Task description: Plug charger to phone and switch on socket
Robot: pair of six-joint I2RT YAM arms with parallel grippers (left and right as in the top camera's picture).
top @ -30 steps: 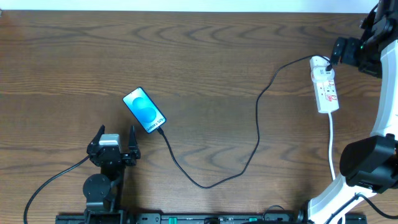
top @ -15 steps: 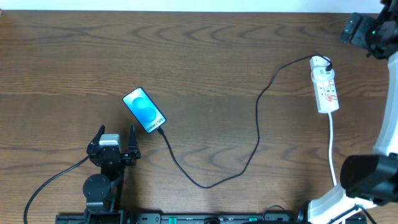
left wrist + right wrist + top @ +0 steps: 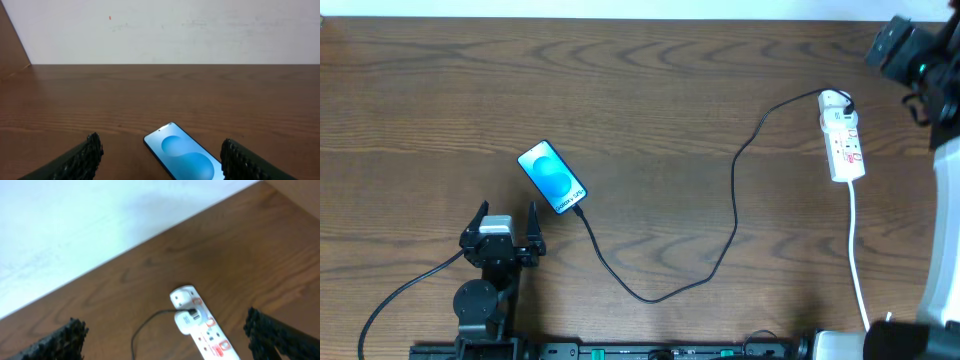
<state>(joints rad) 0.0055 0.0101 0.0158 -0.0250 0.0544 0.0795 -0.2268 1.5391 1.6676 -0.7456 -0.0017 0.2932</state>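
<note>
While both arms sit off to the sides, the phone [image 3: 552,177] lies flat and screen up on the left half of the table [image 3: 660,80], turned on a slant and well in from every edge. The left gripper [image 3: 506,212] rests just toward the front edge from it, jaws spread and grasping nothing, apart from the phone. In its wrist view the phone's upper corner lies ahead between the two fingers [image 3: 80,160]. The charger [image 3: 734,200] meets the phone's lower end, sags in a loop toward the front edge, climbs through the middle of the table and bends right to the socket [image 3: 842,140]. There its far end sits in the strip close to the rounded end. The socket lies lengthwise near the right edge, rounded end toward the far edge, and its white cord [image 3: 855,250] trails back toward the front edge. The right gripper [image 3: 164,322] hangs above the far right corner, beyond the socket's rounded end, released wide and touching nothing. A broad stretch of wood runs along the far edge, where the table meets a white wall [image 3: 160,30]. Another stretch opens between the phone and the rising cable. Whether the socket's switch is on cannot be told.
</note>
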